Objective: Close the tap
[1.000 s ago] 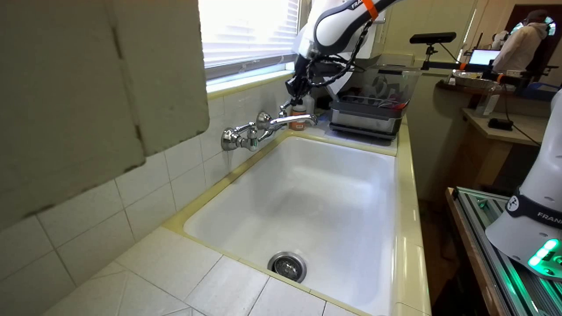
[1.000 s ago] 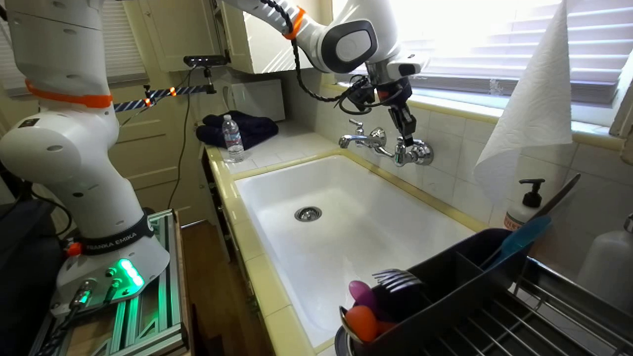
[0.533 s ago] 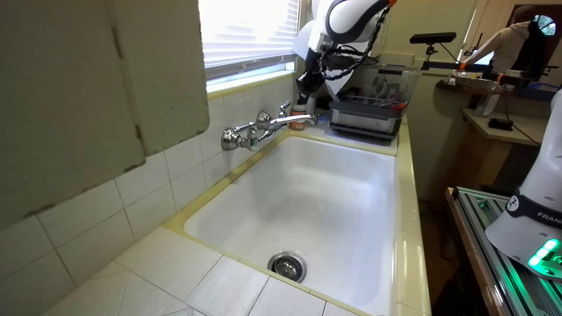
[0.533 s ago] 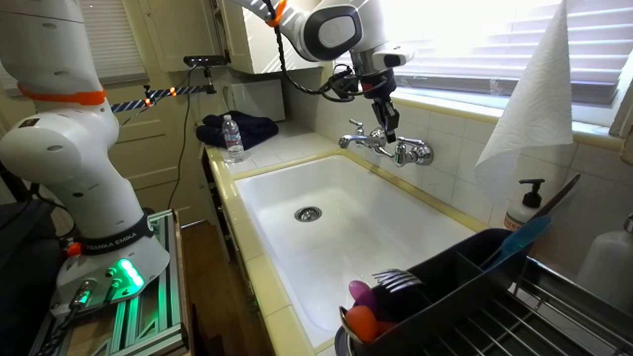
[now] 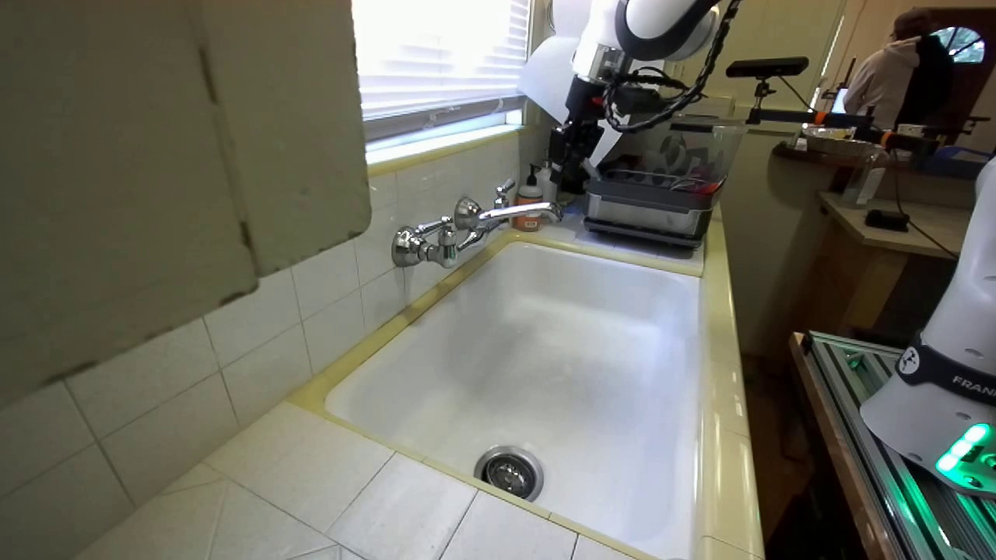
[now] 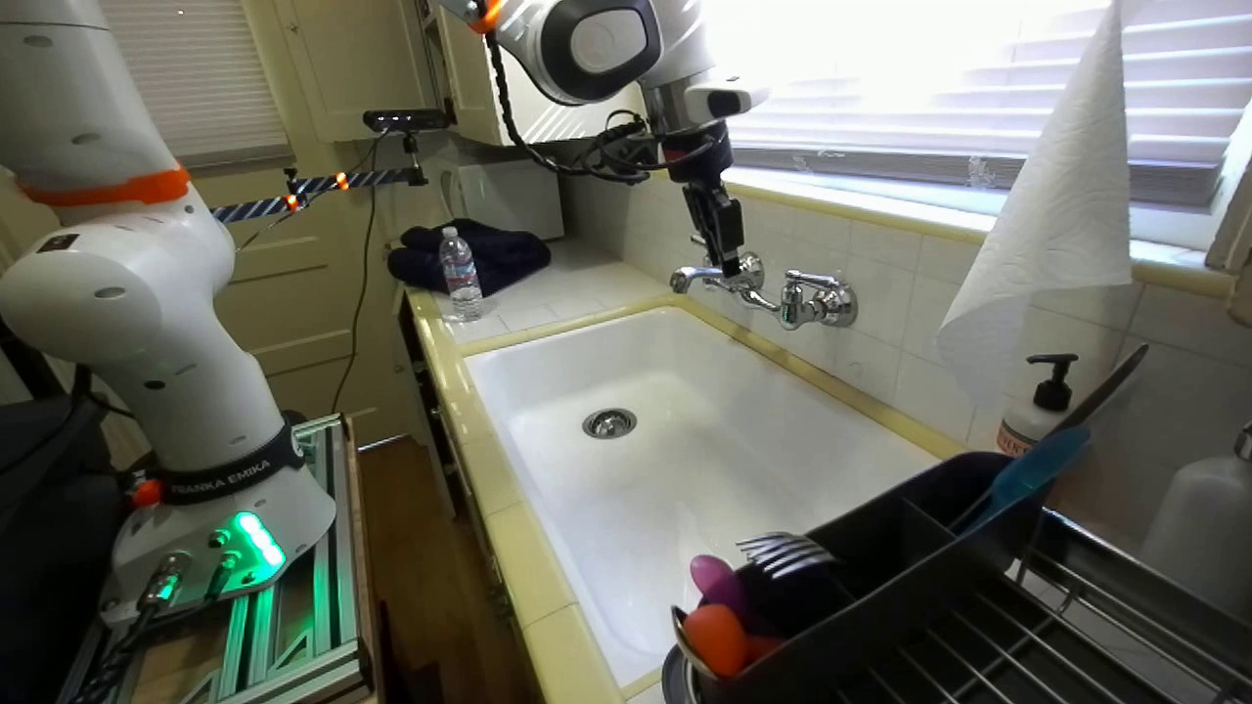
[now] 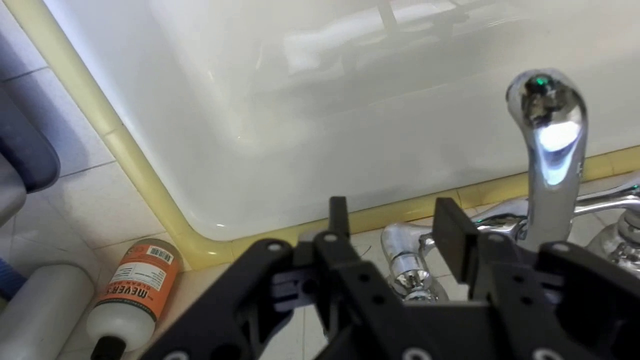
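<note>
Chrome tap on tiled wall, spout over white sink basin. Tool has its 2 fingers apart, gripping nothing. Risk: lowered off-line, a finger likely knocks the spout or misses a lever handle; wrong-way turn would defeat closing.

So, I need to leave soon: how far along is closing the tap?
Looks done: no water shows running from the tap. In hand: nothing is gripped; the pincer is open near the tap. Left: probably only a check of the handles, since I can't tell whether both are fully shut.
</note>
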Controlling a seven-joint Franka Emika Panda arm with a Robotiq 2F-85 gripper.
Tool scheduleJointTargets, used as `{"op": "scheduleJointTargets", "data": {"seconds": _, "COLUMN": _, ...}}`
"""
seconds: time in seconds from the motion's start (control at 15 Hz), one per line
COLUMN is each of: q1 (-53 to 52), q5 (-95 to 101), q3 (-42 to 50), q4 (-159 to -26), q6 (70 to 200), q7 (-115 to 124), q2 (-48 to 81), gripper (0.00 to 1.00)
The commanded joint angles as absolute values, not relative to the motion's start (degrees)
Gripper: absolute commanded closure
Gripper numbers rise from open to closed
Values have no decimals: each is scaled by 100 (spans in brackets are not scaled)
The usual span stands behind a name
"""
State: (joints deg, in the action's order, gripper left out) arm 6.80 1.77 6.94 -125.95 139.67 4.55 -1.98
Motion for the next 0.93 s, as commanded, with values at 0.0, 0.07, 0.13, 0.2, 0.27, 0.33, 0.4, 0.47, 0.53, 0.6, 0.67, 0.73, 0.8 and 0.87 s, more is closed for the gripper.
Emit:
{"op": "scheduleJointTargets", "data": {"seconds": 0.0, "q1": 664, "q5": 244, "q3": 653, "q4": -13129, "q6": 13808, "q7": 276, "q2": -791, "gripper": 18}}
{"op": "scheduleJointTargets", "data": {"seconds": 0.07, "q1": 661, "q5": 228, "q3": 644, "q4": -13208, "q6": 13790, "q7": 220, "q2": -890, "gripper": 11}}
{"op": "scheduleJointTargets", "data": {"seconds": 0.13, "q1": 652, "q5": 205, "q3": 631, "q4": -13292, "q6": 13758, "q7": 148, "q2": -994, "gripper": 5}}
{"op": "scheduleJointTargets", "data": {"seconds": 0.2, "q1": 642, "q5": 187, "q3": 621, "q4": -13379, "q6": 13731, "q7": 82, "q2": -1108, "gripper": 0}}
{"op": "scheduleJointTargets", "data": {"seconds": 0.27, "q1": 627, "q5": 154, "q3": 614, "q4": -13445, "q6": 13671, "q7": -21, "q2": -1212, "gripper": 0}}
{"op": "scheduleJointTargets", "data": {"seconds": 0.33, "q1": 618, "q5": 162, "q3": 602, "q4": -13523, "q6": 13631, "q7": -87, "q2": -1321, "gripper": 0}}
{"op": "scheduleJointTargets", "data": {"seconds": 0.4, "q1": 609, "q5": 158, "q3": 593, "q4": -13583, "q6": 13567, "q7": -165, "q2": -1421, "gripper": 0}}
{"op": "scheduleJointTargets", "data": {"seconds": 0.47, "q1": 604, "q5": 210, "q3": 573, "q4": -13656, "q6": 13526, "q7": -200, "q2": -1528, "gripper": 0}}
{"op": "scheduleJointTargets", "data": {"seconds": 0.53, "q1": 593, "q5": 219, "q3": 562, "q4": -13716, "q6": 13486, "q7": -244, "q2": -1624, "gripper": 0}}
{"op": "scheduleJointTargets", "data": {"seconds": 0.6, "q1": 577, "q5": 223, "q3": 547, "q4": -13782, "q6": 13445, "q7": -309, "q2": -1725, "gripper": 0}}
{"op": "scheduleJointTargets", "data": {"seconds": 0.67, "q1": 563, "q5": 218, "q3": 538, "q4": -13836, "q6": 13421, "q7": -363, "q2": -1815, "gripper": 0}}
{"op": "scheduleJointTargets", "data": {"seconds": 0.73, "q1": 542, "q5": 202, "q3": 536, "q4": -13882, "q6": 13367, "q7": -429, "q2": -1897, "gripper": 0}}
{"op": "scheduleJointTargets", "data": {"seconds": 0.8, "q1": 517, "q5": 179, "q3": 535, "q4": -13930, "q6": 13325, "q7": -495, "q2": -1986, "gripper": 0}}
{"op": "scheduleJointTargets", "data": {"seconds": 0.87, "q1": 494, "q5": 179, "q3": 530, "q4": -13984, "q6": 13280, "q7": -555, "q2": -2079, "gripper": 0}}
